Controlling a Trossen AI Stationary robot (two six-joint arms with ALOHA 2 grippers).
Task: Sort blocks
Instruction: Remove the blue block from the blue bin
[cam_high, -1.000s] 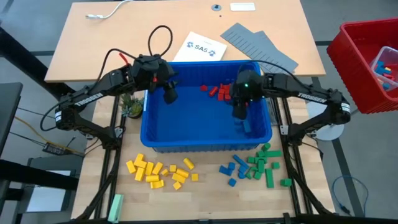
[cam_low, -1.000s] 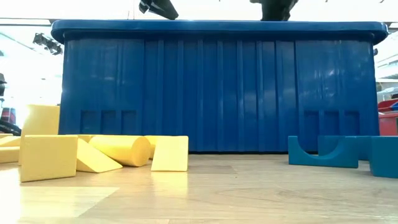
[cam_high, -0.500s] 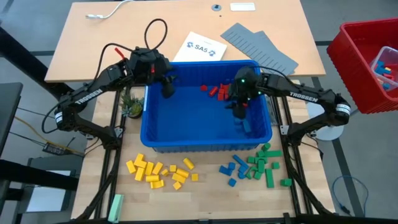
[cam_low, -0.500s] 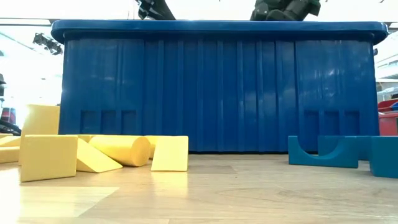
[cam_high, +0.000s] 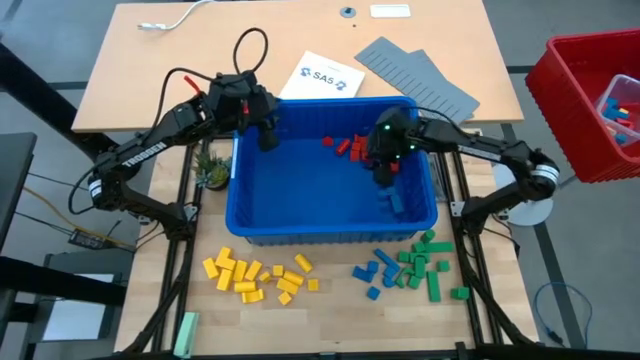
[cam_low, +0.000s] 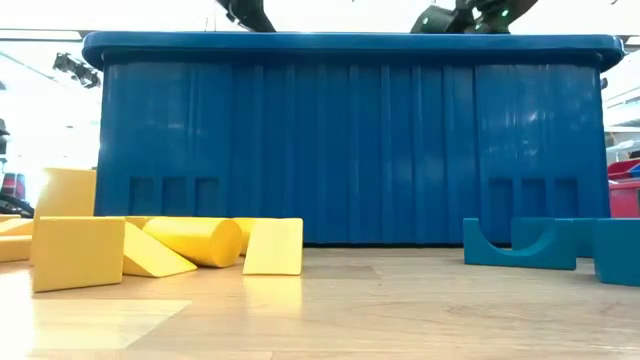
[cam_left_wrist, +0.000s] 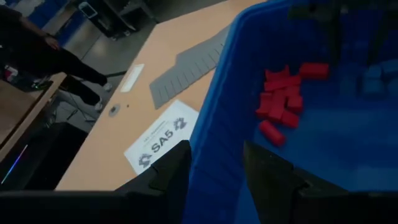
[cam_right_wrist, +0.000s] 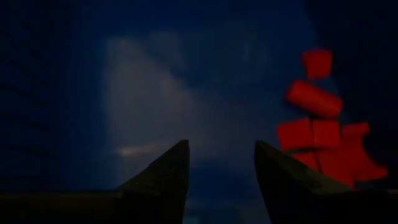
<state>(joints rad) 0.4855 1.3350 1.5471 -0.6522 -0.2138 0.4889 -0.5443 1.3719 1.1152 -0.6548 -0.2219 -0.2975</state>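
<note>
The left arm has shifted slightly toward the bin's far side since the earlier frames. Left gripper (cam_high: 268, 136) hangs at the far-left corner of the blue bin (cam_high: 300, 232), fingers spread, empty. Right gripper (cam_high: 381, 178) hangs inside the bin near the red blocks (cam_high: 347, 146), fingers parted, empty. We see blue blocks (cam_high: 393, 204) in the bin, hard to make out against the floor. Outside sit yellow blocks (cam_high: 258, 276), sorted blue blocks (cam_high: 374, 272) and green blocks (cam_high: 428, 262) on the wooden table (cam_high: 330, 300). Low view: bin wall hides the contents. Red crate (cam_high: 590, 100) stands off the table's right side.
</note>
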